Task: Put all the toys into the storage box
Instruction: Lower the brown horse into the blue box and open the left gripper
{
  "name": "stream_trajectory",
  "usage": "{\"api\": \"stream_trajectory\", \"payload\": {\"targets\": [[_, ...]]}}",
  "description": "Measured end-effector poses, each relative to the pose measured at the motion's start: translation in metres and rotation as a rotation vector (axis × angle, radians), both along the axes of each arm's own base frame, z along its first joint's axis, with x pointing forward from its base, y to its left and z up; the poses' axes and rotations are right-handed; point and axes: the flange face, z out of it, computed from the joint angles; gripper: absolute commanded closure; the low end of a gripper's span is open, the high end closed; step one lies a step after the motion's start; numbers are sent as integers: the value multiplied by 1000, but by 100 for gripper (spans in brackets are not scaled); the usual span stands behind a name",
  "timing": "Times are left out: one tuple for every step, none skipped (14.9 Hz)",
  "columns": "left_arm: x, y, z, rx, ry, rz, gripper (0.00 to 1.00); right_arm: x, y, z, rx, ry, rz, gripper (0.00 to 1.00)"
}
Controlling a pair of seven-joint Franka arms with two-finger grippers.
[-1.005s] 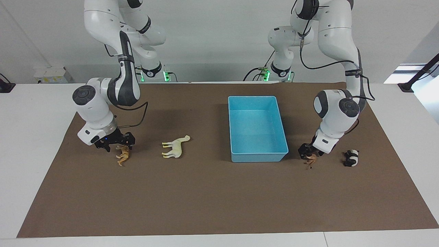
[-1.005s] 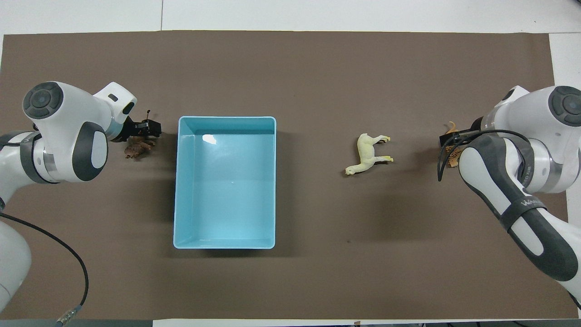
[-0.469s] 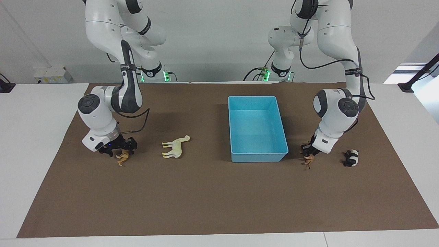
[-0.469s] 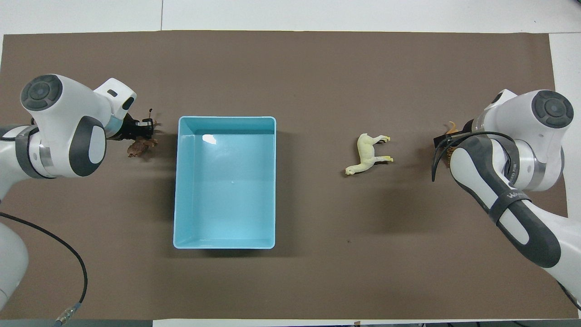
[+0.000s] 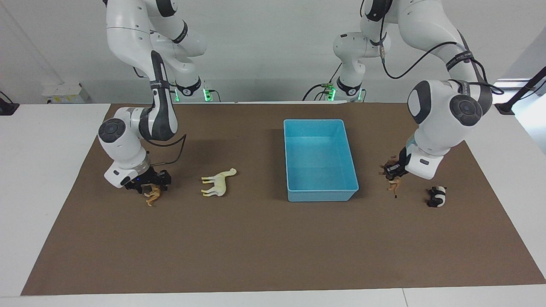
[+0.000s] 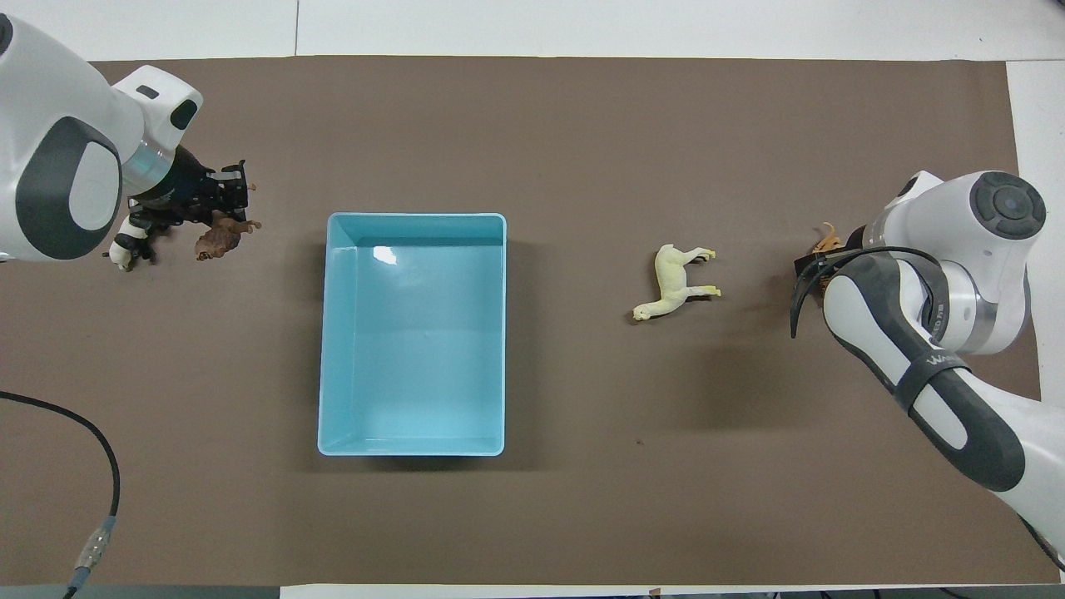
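Note:
My left gripper (image 5: 390,172) is shut on the brown lion (image 5: 393,184) and holds it up over the mat between the light blue storage box (image 5: 322,195) and the black-and-white panda (image 5: 437,197). In the overhead view the left gripper (image 6: 229,198) and the lion (image 6: 221,237) are beside the box (image 6: 329,333), and the panda (image 6: 125,249) is partly hidden by the arm. My right gripper (image 5: 149,184) is low over the orange tiger (image 5: 152,197), which shows partly in the overhead view (image 6: 826,245). The cream horse-like animal (image 5: 219,182) lies on its side between tiger and box.
A brown mat (image 5: 256,247) covers the white table. The box holds nothing. The horse-like animal also shows in the overhead view (image 6: 678,283). A black cable (image 6: 116,474) trails near the left arm's end.
My left gripper has risen from the mat with the lion and shifted toward the panda. The right gripper has settled slightly lower over the tiger, which stays in place.

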Motion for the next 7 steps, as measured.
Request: {"api": "stream_trajectory", "payload": {"targets": [[-9,-38,4,5,-4,48,54,0,0,0,0,0,2,100],[-20,-76,4,12,-2,83,26,0,0,0,0,1,2,100],[-33,-112,0,21,6,97,0,0,1,2,1,-3,3,100],[-45,-137,-4,30,14,93,0,0,1,3,1,-4,3,100],[-54,-152,-8,36,21,86,0,-1,0,4,1,-5,2,100],[-57,-158,-9,39,24,81,0,-1,0,4,1,-5,1,100],[-57,-156,-8,38,21,83,0,-1,0,4,1,-5,1,100]]}}
